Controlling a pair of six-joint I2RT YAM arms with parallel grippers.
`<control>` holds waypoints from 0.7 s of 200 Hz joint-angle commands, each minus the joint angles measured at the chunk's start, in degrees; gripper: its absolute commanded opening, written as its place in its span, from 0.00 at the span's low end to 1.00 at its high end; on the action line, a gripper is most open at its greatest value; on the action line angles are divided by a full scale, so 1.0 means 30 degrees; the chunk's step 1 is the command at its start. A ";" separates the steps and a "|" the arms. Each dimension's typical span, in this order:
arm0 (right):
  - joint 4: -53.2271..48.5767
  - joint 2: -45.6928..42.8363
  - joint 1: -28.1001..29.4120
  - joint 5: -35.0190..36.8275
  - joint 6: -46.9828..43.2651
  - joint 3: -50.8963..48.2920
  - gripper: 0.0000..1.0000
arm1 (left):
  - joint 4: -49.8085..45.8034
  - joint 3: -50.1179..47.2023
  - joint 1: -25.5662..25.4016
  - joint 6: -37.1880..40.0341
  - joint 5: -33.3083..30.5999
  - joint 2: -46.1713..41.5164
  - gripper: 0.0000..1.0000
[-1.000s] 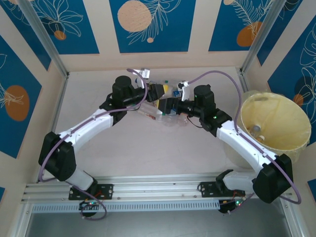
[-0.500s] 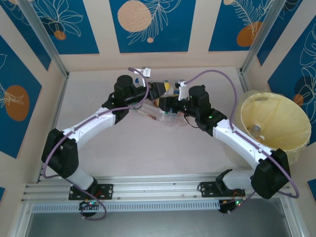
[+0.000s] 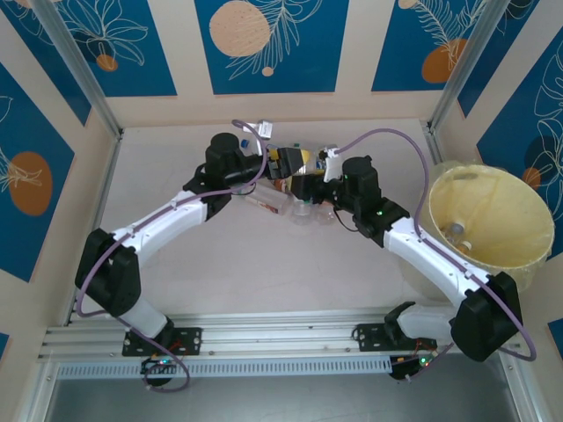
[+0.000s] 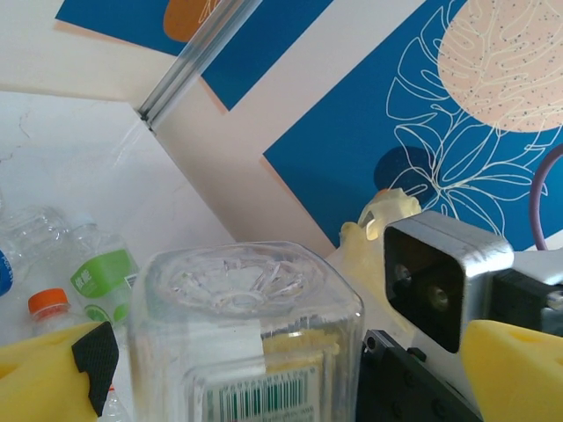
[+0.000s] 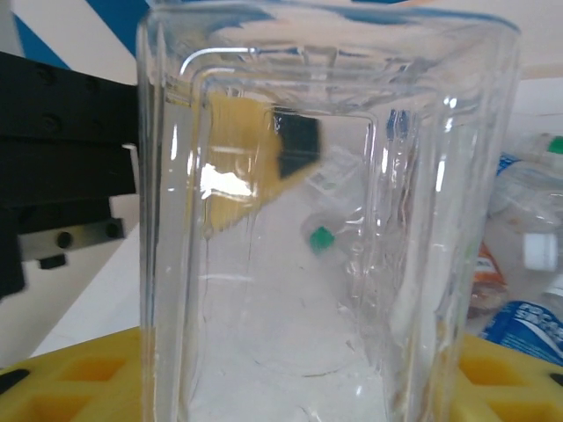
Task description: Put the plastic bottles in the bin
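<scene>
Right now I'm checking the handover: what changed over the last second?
The left gripper spread its jaws off the clear square bottle. The right gripper closed its jaws on it. The bin and the loose bottles on the table stayed put.

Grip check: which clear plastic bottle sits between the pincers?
The square clear plastic bottle with a barcode label, between the left pincer and right pincer; the rest lie piled on the table.
</scene>
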 commanded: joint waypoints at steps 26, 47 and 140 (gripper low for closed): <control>-0.1742 -0.2690 -0.0668 0.1878 -0.1452 -0.0853 0.50 | 0.0129 -0.2192 0.0083 0.1872 -0.5482 -0.3248 1.00; -0.2807 -0.4143 -0.0948 0.2454 -0.1908 -0.0768 0.48 | -0.0548 -0.3302 0.0137 0.2716 -0.8487 -0.4289 1.00; -0.9314 -0.8268 -0.6657 0.0690 -0.3784 0.3889 0.45 | -0.1653 -0.4557 0.1138 0.0666 -0.9268 -0.3244 1.00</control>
